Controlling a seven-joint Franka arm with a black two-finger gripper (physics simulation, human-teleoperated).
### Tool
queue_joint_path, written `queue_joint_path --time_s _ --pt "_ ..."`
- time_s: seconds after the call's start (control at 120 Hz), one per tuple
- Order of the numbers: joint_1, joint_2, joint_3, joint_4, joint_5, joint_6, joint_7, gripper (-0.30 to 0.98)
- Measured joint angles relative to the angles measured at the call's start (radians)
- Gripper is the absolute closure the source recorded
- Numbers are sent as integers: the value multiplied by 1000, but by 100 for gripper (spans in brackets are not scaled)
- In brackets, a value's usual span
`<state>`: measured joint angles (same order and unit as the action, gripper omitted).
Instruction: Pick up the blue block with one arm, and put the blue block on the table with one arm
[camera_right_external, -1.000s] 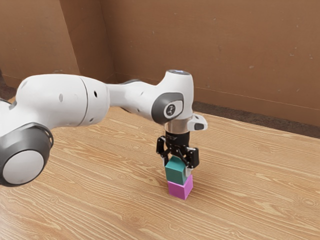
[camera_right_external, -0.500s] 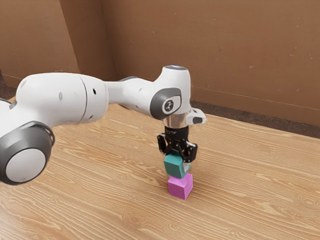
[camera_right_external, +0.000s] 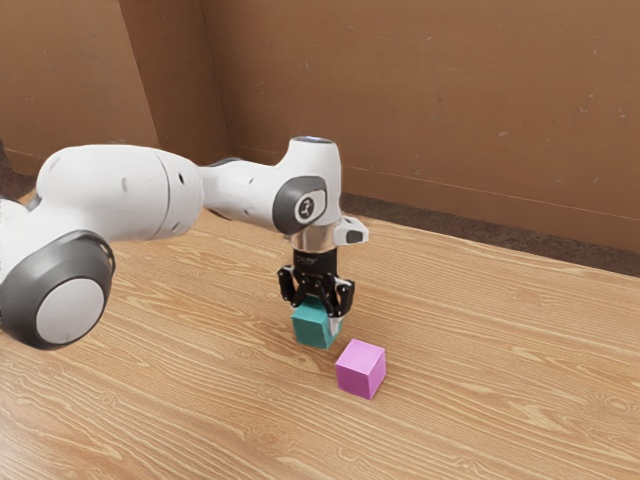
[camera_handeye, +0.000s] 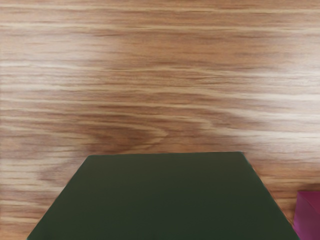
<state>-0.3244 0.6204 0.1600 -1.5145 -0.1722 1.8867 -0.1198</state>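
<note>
My black gripper is shut on the teal-blue block in the exterior view, one finger at each side of it. The block hangs upright, toward the exterior view's left from the pink block, and the two do not touch. How high it is over the wooden table I cannot tell exactly. In the wrist view the held block looks dark green, over the table's wood grain.
The pink block rests on the table close to the held block; part of the pink block is visible in the wrist view too. A brown wall stands behind the table.
From above the pink block, my gripper has carried the blue block up off it and then toward the exterior view's left. The pink block has stayed where it was.
</note>
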Motion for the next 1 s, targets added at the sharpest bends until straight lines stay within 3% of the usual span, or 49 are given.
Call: queue_joint_path --time_s 0.258,0.517,0.75,1.0 --pt "3 0 1 12 -3 -1 15 10" --pt "-10 -76 47 90 31 -81 27 3" --pt "-9 -182 74 315 127 -295 33 1" --pt "-74 -433 76 147 260 -409 16 0"
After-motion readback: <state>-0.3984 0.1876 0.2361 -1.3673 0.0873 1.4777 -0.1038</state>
